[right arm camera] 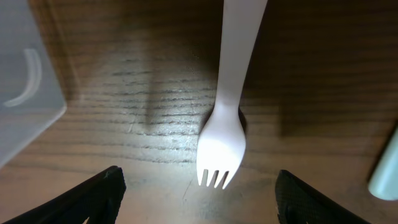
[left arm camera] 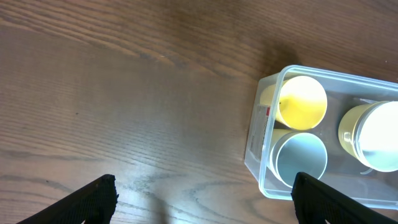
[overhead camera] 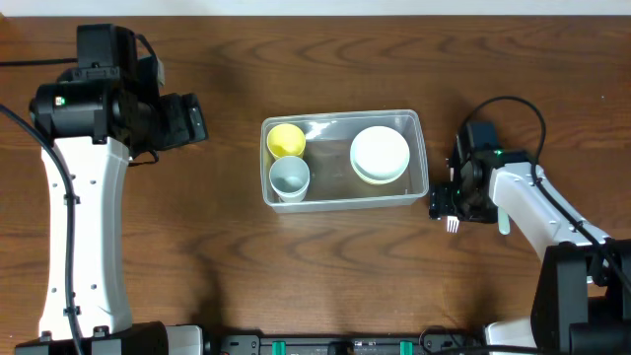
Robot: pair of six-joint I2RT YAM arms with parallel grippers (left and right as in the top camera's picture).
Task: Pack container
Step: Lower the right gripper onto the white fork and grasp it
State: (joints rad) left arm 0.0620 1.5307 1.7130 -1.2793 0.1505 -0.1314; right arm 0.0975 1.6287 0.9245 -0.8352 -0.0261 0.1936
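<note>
Container (right arm camera: 25, 87), a clear rectangular plastic tub, sits just outside your right gripper (right arm camera: 199, 180), whose wide-spread, empty fingers flank a white plastic fork (right arm camera: 224, 140); your left gripper (left arm camera: 204, 186) gapes empty.

table (overhead camera: 296, 266): dark brown wood, strong grain.
ylw cup (overhead camera: 286, 140): upright, mouth up, empty. Sits on far side of blue cup, rims just beside each other.
blue cup (overhead camera: 290, 177): pale blue-grey, upright, empty.
bowls: white bowl (overhead camera: 380, 152) nested in ylw bowl (overhead camera: 380, 179), the ylw rim and outer side show. To the right of both cups, w/ a gap between.
fork (right arm camera: 227, 93): white plastic, flat on table, tines toward near edge.
mint item (right arm camera: 385, 168): pale green, slim, near fork on its right. Only partly in view, can't ID.
</note>
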